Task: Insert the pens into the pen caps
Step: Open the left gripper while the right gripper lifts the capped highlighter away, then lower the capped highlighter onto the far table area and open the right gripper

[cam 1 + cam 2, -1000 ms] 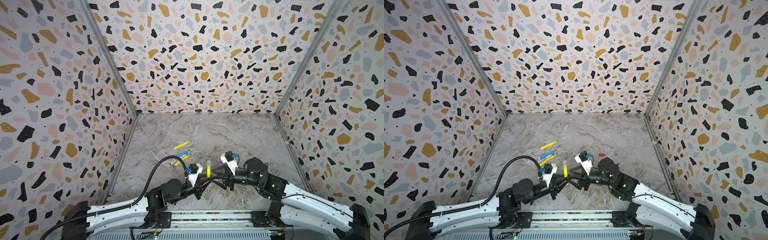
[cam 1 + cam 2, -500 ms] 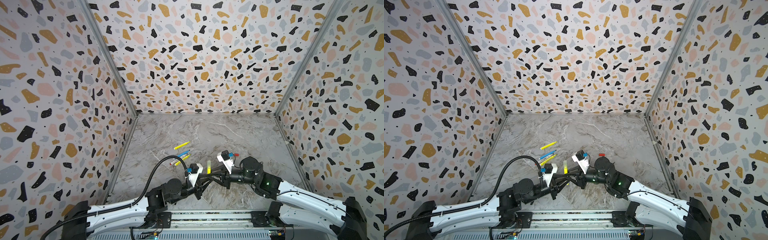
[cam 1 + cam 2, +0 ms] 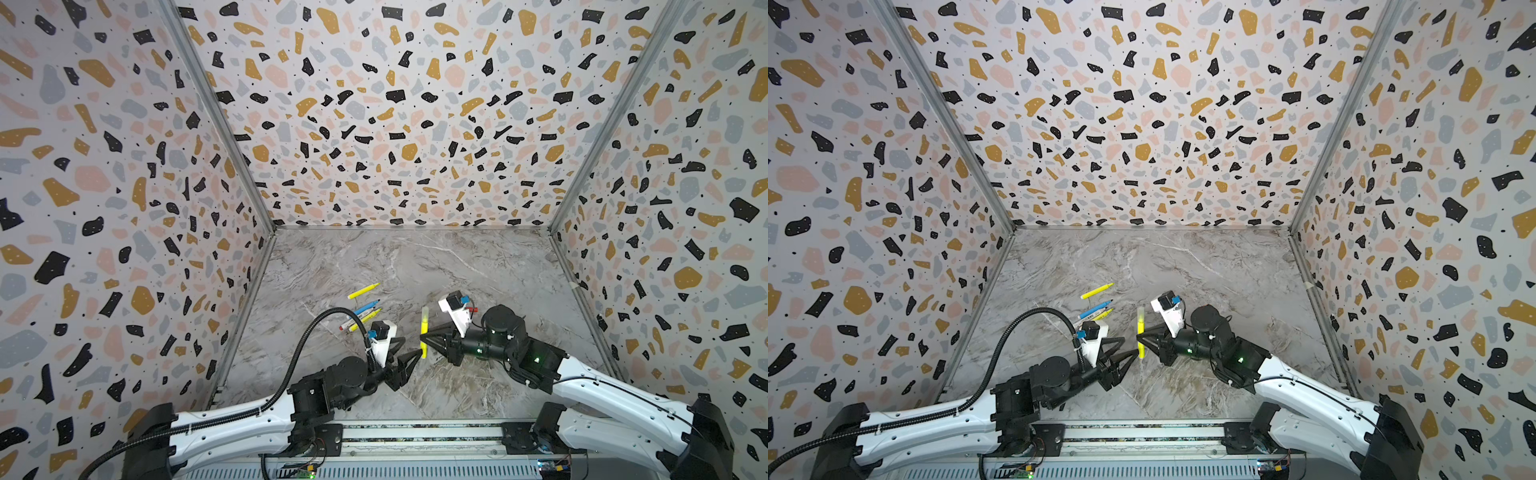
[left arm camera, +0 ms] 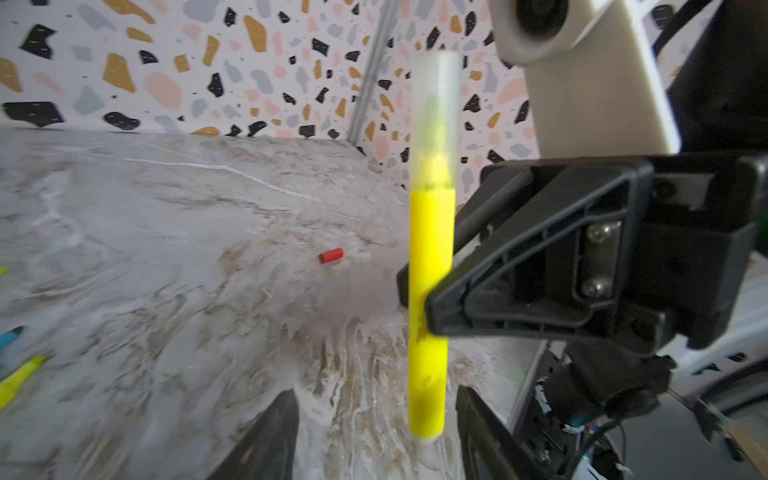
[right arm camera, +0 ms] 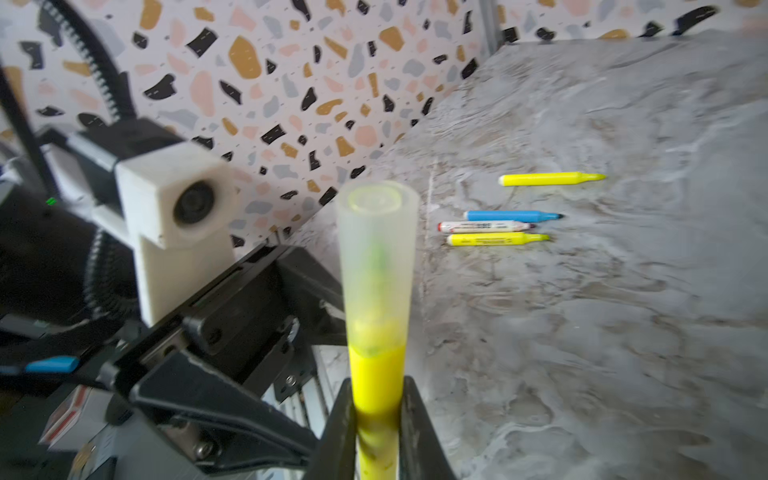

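- You see the capped yellow pen (image 3: 424,328) upright at lower centre in both top views, with a clear cap (image 5: 376,249) on its upper end.
- The right gripper (image 5: 377,419) is clenched on its barrel.
- The left gripper (image 4: 374,428) is released, with its jaws apart near the pen's lower end.
- Four uncapped pens (image 5: 511,216) lie on the table (image 3: 415,266), up-left of the held pen.
- A red cap (image 4: 331,255) lies alone.

— What lies on the marbled table (image 3: 415,266)?
— Toward its left edge, a lone yellow pen (image 5: 550,178); beside it a blue pen (image 5: 511,216), white pen (image 5: 484,227) and second yellow pen (image 5: 496,239). A red cap (image 4: 331,255) lies nearer the middle.
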### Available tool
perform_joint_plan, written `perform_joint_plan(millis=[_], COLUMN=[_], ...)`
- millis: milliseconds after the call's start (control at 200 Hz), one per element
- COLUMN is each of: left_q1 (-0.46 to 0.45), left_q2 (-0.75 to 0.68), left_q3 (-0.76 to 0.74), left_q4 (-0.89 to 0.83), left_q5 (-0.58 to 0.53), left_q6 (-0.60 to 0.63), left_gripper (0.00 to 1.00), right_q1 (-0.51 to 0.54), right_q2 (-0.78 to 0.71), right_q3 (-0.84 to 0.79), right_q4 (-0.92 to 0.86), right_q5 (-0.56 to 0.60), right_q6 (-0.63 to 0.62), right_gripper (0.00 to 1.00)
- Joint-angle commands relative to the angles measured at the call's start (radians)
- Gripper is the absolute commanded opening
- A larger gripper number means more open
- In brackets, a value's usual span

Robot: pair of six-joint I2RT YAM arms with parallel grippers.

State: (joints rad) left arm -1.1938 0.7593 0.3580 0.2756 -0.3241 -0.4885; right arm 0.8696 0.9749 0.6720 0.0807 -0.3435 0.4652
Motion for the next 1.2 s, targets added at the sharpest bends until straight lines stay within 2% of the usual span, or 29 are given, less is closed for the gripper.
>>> perform_joint_plan(millis=[0, 180, 325, 421, 591, 771, 996, 1196], left_q1=[0.000, -0.001, -0.002, -0.003, -0.004, -0.006, -0.006, -0.006], left_q2=[0.015, 0.003, -0.044, -0.079, -0.125, -0.153, -0.146, -0.158], left_q3=[0.031, -0.012, -0.030, -0.025, -0.007, -0.022, -0.014, -0.014], left_q4=[-0.139, -0.137, -0.144, -0.164, -0.214, -0.211, -0.209, -0.210], left_q5=[-0.137, -0.098, -0.095, -0.101, -0.111, -0.114, -0.105, -0.100], left_q6=[-0.037, -0.090, -0.102, -0.098, -0.087, -0.094, -0.091, -0.096], left_gripper=[0.61, 0.60, 0.60, 0.60, 0.60, 0.60, 0.60, 0.59], right_q1=[-0.123, -0.315, -0.394, -0.438, -0.458, -0.471, -0.496, -0.510], right_q2=[0.059, 0.267, 0.471, 0.636, 0.896, 1.094, 1.298, 1.426], right_q3=[0.111, 0.255, 0.419, 0.587, 0.899, 1.197, 1.441, 1.568], right_q4=[-0.196, -0.347, -0.421, -0.497, -0.665, -0.829, -0.933, -0.983], right_q5=[0.060, 0.089, 0.127, 0.180, 0.237, 0.304, 0.327, 0.324], right_q6=[-0.018, -0.086, -0.145, -0.166, -0.204, -0.198, -0.199, -0.201], right_gripper=[0.03, 0.02, 0.02, 0.00, 0.00, 0.00, 0.00, 0.00])
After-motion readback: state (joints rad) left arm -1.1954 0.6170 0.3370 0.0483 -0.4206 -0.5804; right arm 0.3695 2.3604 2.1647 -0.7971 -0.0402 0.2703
